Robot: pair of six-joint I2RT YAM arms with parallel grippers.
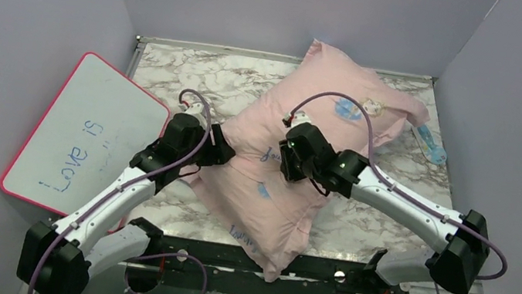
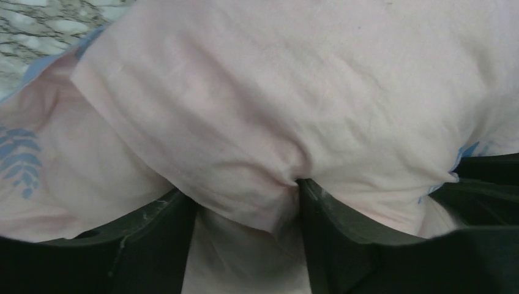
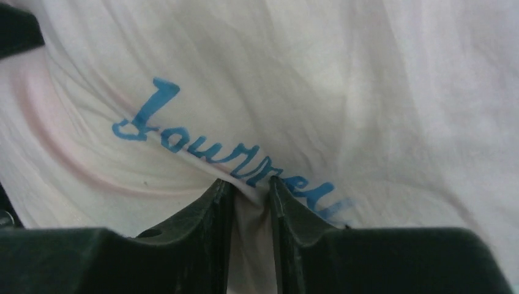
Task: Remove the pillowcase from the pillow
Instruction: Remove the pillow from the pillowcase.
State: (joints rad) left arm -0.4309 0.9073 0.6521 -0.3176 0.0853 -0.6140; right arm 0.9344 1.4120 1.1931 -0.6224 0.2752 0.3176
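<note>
The pale pink pillowcase lies stuffed and diagonal across the marble table, and the pillow inside it is hidden. My left gripper is pushed into the case's left edge. In the left wrist view its fingers stand wide apart, with pink fabric bulging into the gap at the left gripper. My right gripper sits on top of the case's middle. The right wrist view shows the right gripper nearly closed, pinching a ridge of fabric beside blue script lettering.
A pink-edged whiteboard with blue writing leans at the left, close to my left arm. A blue-printed flap of the case trails at the far right. Grey walls enclose the table on three sides.
</note>
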